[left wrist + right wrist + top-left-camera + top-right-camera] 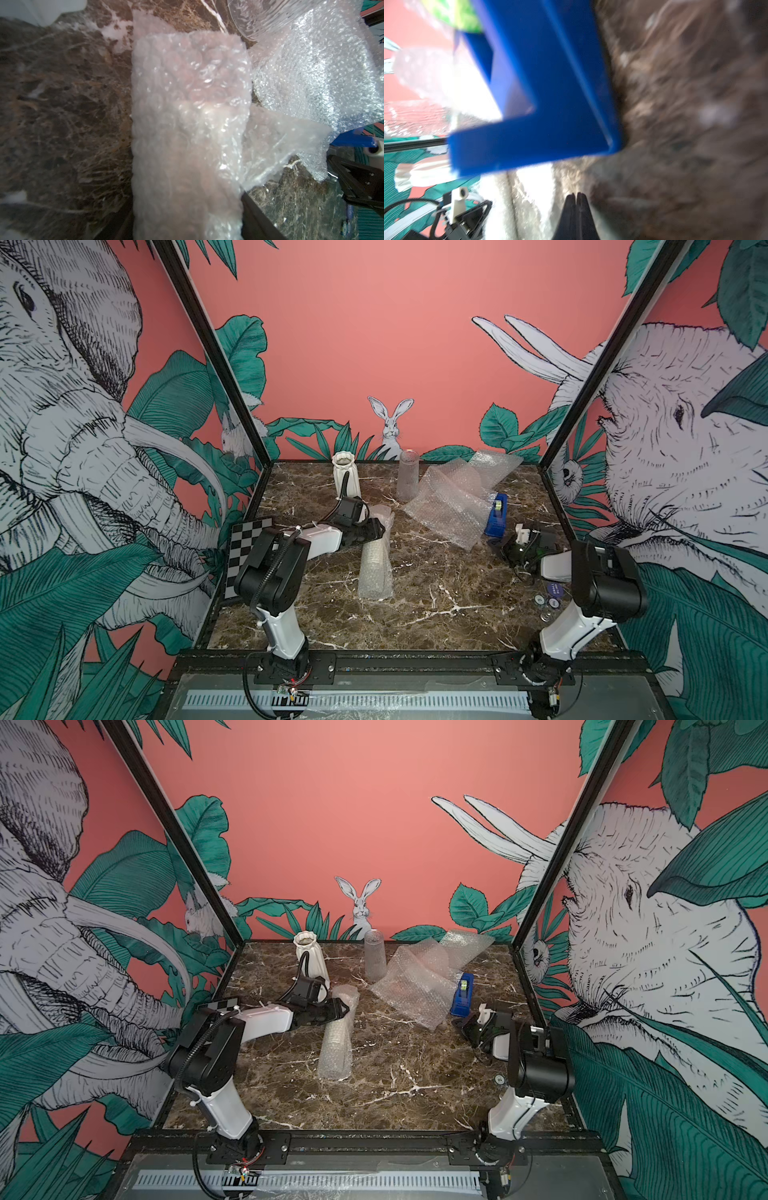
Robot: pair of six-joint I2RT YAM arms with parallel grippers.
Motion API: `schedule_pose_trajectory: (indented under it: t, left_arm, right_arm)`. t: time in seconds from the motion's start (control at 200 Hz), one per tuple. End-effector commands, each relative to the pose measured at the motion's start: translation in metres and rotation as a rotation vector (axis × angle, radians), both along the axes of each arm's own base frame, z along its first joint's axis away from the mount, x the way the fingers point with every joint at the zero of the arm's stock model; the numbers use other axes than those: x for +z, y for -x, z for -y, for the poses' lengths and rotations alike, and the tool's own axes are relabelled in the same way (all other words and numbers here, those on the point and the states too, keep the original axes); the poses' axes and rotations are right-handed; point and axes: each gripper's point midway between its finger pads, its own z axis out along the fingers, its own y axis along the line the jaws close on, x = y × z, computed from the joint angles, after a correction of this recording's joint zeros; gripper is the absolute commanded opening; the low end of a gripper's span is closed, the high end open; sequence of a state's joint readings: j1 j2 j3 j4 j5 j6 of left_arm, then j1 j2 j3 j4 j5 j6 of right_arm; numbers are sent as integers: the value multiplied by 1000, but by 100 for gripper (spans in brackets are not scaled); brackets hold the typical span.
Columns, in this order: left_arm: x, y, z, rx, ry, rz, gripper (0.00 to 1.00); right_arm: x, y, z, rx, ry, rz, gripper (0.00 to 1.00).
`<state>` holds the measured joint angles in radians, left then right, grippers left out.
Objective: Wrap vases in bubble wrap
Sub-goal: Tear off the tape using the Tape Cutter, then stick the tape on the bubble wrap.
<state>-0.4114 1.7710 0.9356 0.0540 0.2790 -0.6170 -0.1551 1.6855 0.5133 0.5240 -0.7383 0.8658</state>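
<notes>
**Wrapped roll** (375, 568): bubble wrap rolled into a tube, lying lengthwise mid-tabletop (440, 614). A pale shape inside reads as a vase.

**Left tool** (379, 527): closed partway across the roll's far end, one finger on either side. This grip probably stops the wrap from springing open.

**Right tool** (576, 200): jaws fully together and holding nothing. It sits just beside the near end of the tape dispenser (496, 516), toward the right edge, and is probably placed to fetch tape for sealing the roll.

**White vase** (345, 475): upright and unwrapped, near the back edge, left of centre.

**Glass vase** (408, 479): upright and unwrapped, at the middle of the back edge.

**Loose sheets** (451, 506): overlapping toward the back-right corner, reaching the dispenser's side. These look like spare stock for the two bare vases.
</notes>
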Motion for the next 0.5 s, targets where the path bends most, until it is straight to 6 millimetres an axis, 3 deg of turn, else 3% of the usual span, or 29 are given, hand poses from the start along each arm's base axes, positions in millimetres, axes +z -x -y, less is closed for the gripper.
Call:
schedule_pose_trajectory:
  t: [0.0, 0.09, 0.19, 0.36, 0.38, 0.495]
  left_arm:
    - [-14, 16, 7, -41, 4, -78, 55]
    - [-15, 18, 15, -71, 11, -80, 55]
    - [-13, 20, 24, -110, 8, -75, 55]
    - [-19, 26, 35, -157, 0, -90, 54]
    - [-21, 26, 35, -159, -2, -93, 54]
    - [-24, 30, 40, -180, -2, -99, 54]
  right_arm:
    - [48, -3, -49, 169, -54, 149, 0]
    - [80, 9, -99, 343, -50, 243, 0]
    - [92, 28, -150, 521, -21, 301, 0]
    - [99, 47, -210, 733, 0, 369, 0]
    - [91, 48, -216, 749, -6, 353, 0]
    - [90, 56, -251, 864, -38, 378, 0]
